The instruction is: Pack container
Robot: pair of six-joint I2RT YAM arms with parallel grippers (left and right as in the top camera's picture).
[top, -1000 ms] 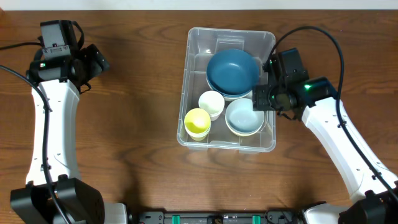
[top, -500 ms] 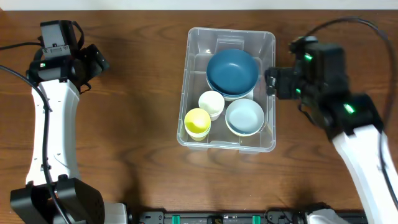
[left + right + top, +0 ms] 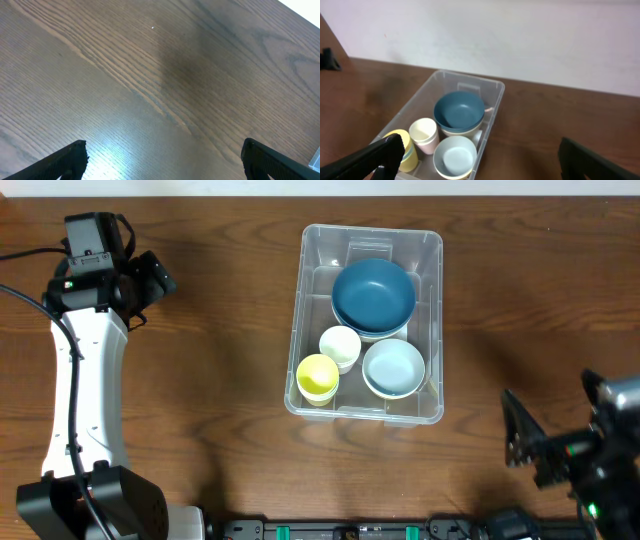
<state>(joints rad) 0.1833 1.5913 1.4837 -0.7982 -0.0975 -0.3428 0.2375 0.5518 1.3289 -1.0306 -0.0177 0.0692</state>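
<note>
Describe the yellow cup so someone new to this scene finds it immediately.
Start at the large clear rectangular plastic bin on the brown wooden table. In its near-left corner stands a small yellow cup, beside a cream cup. Only it is bright yellow; its neighbours are cream or blue.

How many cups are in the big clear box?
2. The yellow cup is in the front-left corner of the box. The white cup stands right beside it, nearer the middle. More could be nested under them, hidden.

I can pass over bare table point(image 3: 220, 330) left and right of the container point(image 3: 370, 238); bowls point(image 3: 373, 292) and cups point(image 3: 339, 345) fill its floor.
</note>
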